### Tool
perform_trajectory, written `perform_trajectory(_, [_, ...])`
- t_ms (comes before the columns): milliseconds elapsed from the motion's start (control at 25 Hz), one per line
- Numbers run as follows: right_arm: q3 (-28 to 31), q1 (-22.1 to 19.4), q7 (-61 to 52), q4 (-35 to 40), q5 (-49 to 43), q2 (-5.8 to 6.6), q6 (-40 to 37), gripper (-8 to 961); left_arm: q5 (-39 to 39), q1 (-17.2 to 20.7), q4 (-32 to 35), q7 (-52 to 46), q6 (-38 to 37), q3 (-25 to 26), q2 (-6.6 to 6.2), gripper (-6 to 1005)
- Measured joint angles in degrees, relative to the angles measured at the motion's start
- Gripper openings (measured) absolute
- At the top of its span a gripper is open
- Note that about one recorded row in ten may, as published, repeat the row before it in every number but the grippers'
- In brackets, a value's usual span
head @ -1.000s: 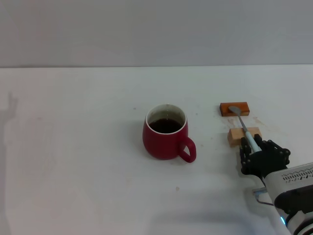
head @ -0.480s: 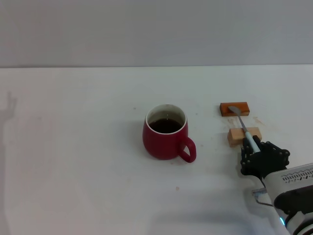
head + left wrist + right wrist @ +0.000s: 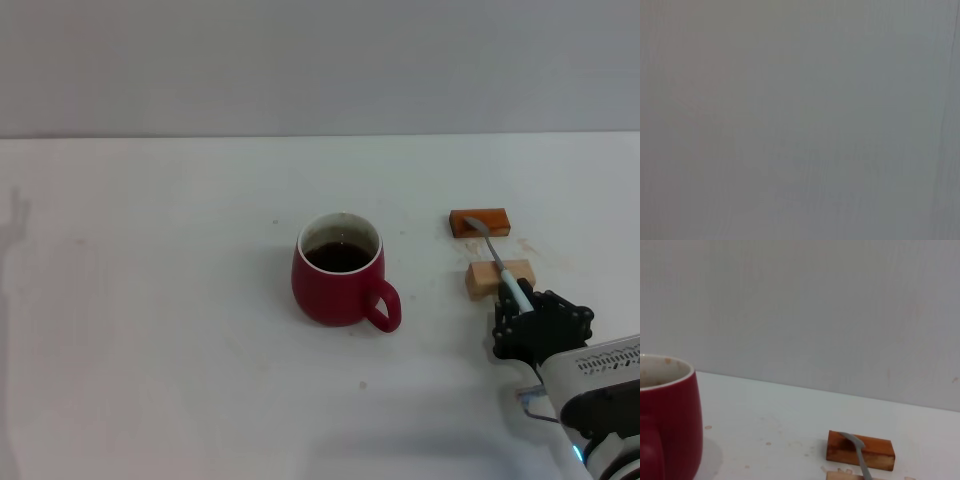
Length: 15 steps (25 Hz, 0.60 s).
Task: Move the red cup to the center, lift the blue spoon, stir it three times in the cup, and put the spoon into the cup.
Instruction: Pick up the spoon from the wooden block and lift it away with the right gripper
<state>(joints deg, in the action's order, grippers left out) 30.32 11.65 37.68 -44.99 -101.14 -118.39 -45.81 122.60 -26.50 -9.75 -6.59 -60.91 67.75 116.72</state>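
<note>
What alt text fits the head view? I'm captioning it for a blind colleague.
The right gripper, at the table's near right, is shut on the blue spoon, whose bowl sits slightly raised over an orange block, its neck crossing a pale wooden block. The red cup of dark liquid stands centrally.

— Where is the spoon [image 3: 497, 262] found?
— Just ahead of the right gripper [image 3: 527, 318], laid over the near block [image 3: 499, 278], its bowl by the far block [image 3: 479, 222].
— And the cup [image 3: 339, 268]?
— Well to the gripper's left, on the table [image 3: 150, 300].
</note>
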Motion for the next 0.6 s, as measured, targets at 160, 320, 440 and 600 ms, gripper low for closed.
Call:
perform_trajectory(160, [0.00, -0.02, 0.14, 0.00, -0.09, 0.00, -0.26, 159, 0.01, 0.05, 0.00, 0.00, 0.02, 0.01, 0.00, 840])
perform_trajectory(320, [0.00, 0.08, 0.19, 0.00, -0.16, 0.00, -0.30, 155, 0.06, 0.05, 0.00, 0.00, 0.22, 0.02, 0.00, 840])
perform_trajectory(440, [0.00, 0.16, 0.25, 0.00, -0.20, 0.00, -0.30, 155, 0.10, 0.05, 0.00, 0.00, 0.26, 0.09, 0.00, 840])
perform_trajectory(600, [0.00, 0.18, 0.82, -0.17, -0.39, 0.00, -0.46, 154, 0.11, 0.05, 0.00, 0.00, 0.33, 0.10, 0.00, 840])
